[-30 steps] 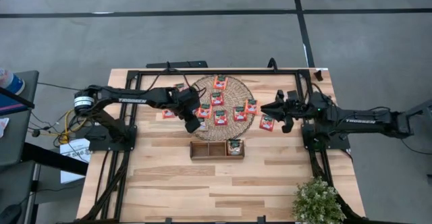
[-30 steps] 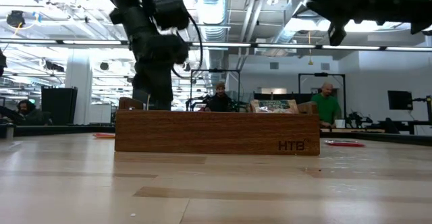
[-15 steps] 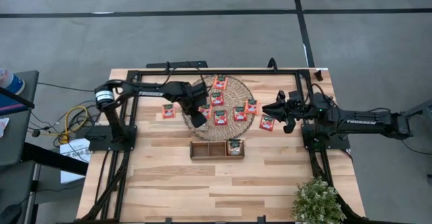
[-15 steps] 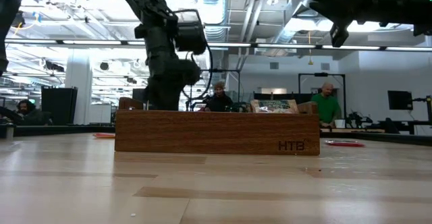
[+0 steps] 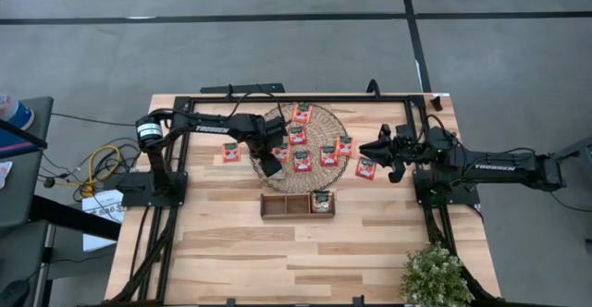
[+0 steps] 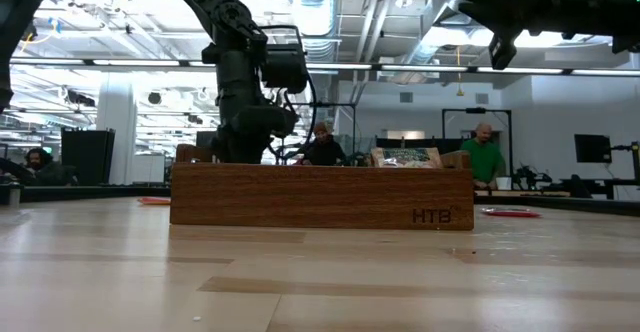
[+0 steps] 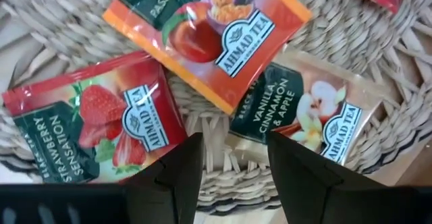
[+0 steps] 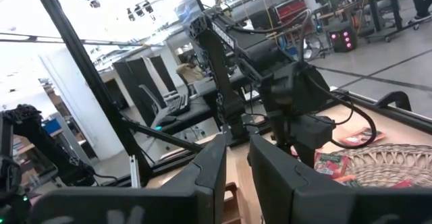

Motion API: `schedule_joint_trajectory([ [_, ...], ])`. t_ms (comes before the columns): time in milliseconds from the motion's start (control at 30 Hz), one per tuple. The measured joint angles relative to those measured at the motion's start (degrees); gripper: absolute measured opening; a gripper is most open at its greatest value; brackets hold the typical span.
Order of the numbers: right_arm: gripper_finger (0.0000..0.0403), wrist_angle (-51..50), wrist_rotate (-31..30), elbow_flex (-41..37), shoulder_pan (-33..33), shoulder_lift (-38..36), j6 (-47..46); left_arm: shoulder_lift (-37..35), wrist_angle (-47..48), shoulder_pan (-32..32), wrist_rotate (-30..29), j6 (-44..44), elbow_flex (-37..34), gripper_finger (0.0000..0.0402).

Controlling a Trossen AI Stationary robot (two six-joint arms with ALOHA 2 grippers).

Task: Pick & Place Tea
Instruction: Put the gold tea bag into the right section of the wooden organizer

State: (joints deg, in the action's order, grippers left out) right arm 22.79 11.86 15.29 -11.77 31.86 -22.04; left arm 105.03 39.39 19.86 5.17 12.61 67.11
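From above, the left gripper [image 5: 269,165] hangs over the mat's [image 5: 324,120] left edge among sachets [image 5: 328,155]; the right gripper [image 5: 379,150] waits by the right rim. Left wrist: fingers [image 7: 172,177] parted above bare weave between strawberry [image 7: 101,126] and vanilla sachets [image 7: 304,119]. Right wrist: fingers [image 8: 206,166] apart, empty.

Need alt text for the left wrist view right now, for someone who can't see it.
The left gripper, fingers open, hovers close above a woven mat between a red strawberry sachet and a pale vanilla, cinnamon and apple sachet. An orange sachet overlaps both; nothing is held.
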Motion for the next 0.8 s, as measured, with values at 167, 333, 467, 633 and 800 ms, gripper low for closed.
schedule_joint_trajectory([
  [167,0.0060,0.02,-0.04,0.00,0.00,0.00,-0.02,0.00,-1.60,0.00,-0.89,-0.65,0.00,0.0158],
  [333,0.0060,0.07,-0.07,0.00,0.00,0.00,-0.04,0.00,-1.81,-0.15,-1.50,-1.63,0.00,0.0158],
  [467,0.0060,0.13,-0.09,0.00,0.00,0.00,-0.33,0.00,-1.80,-0.64,-1.48,-1.68,0.00,0.0158],
  [633,0.0060,0.22,-0.11,0.00,0.00,0.00,-0.48,0.00,-1.81,-1.91,-1.95,-2.82,0.00,0.0158],
  [800,0.0060,0.48,-0.15,0.00,0.00,-0.02,-0.48,0.00,-1.81,-1.98,-2.87,-2.99,0.00,0.0158],
])
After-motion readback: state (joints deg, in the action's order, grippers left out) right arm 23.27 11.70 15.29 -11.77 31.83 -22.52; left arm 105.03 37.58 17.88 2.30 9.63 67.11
